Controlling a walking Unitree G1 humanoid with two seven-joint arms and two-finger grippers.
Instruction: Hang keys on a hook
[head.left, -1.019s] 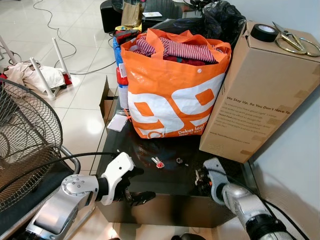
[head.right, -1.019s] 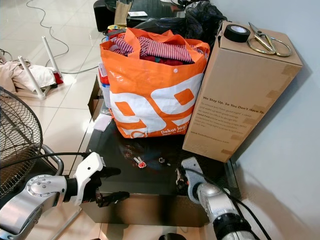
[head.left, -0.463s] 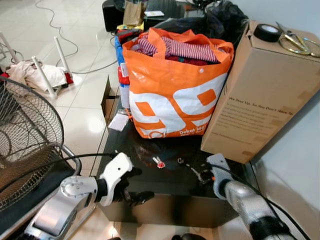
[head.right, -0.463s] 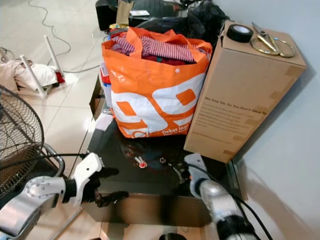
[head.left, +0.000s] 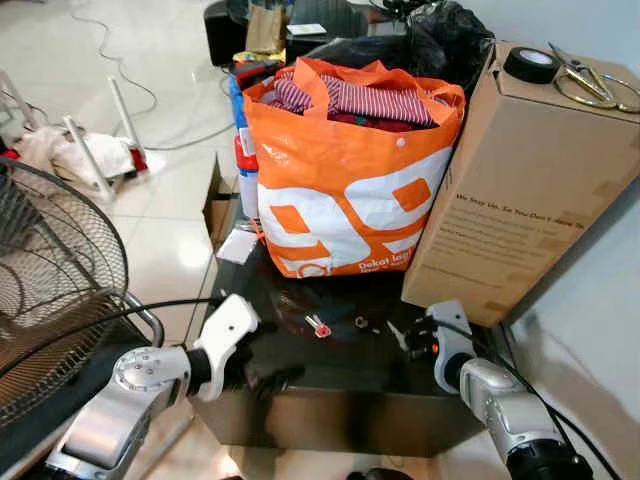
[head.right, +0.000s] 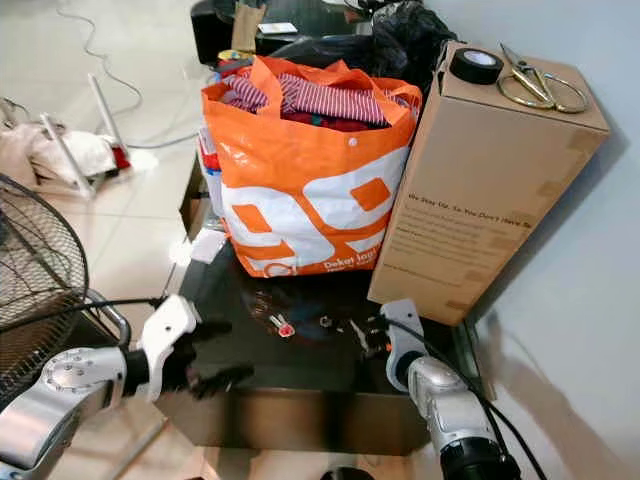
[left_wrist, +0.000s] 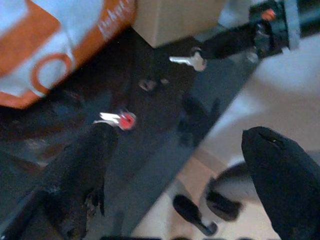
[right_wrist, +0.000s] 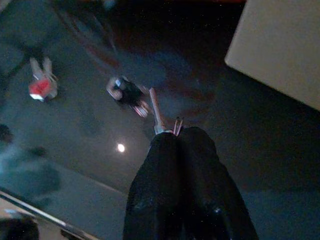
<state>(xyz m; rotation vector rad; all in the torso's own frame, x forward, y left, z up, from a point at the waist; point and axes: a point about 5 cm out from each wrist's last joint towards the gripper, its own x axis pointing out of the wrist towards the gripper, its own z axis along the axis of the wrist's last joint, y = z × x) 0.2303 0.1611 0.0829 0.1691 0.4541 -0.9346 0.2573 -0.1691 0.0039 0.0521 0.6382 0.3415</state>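
A silver key (right_wrist: 158, 111) sticks out from the tips of my right gripper (right_wrist: 170, 134), which is shut on it low over the glossy black table (head.left: 340, 385), just in front of the cardboard box. A red-capped key (head.left: 318, 328) lies on the table to the left of it, with a small dark key piece (head.left: 360, 322) between the two. My left gripper (head.left: 272, 355) hangs open at the table's front left edge with nothing between its fingers (left_wrist: 80, 170). From the left wrist view the red-capped key (left_wrist: 122, 120) lies beyond one finger.
A full orange shopping bag (head.left: 345, 190) stands at the back of the table beside a tall cardboard box (head.left: 520, 180) with tape and scissors on top. A fan cage (head.left: 50, 280) is at the left. Cables and clutter lie on the tiled floor (head.left: 160, 150).
My right gripper has moved in over the table toward the box and now holds the silver key at its tips. The left gripper has drifted slightly left at the table's edge.
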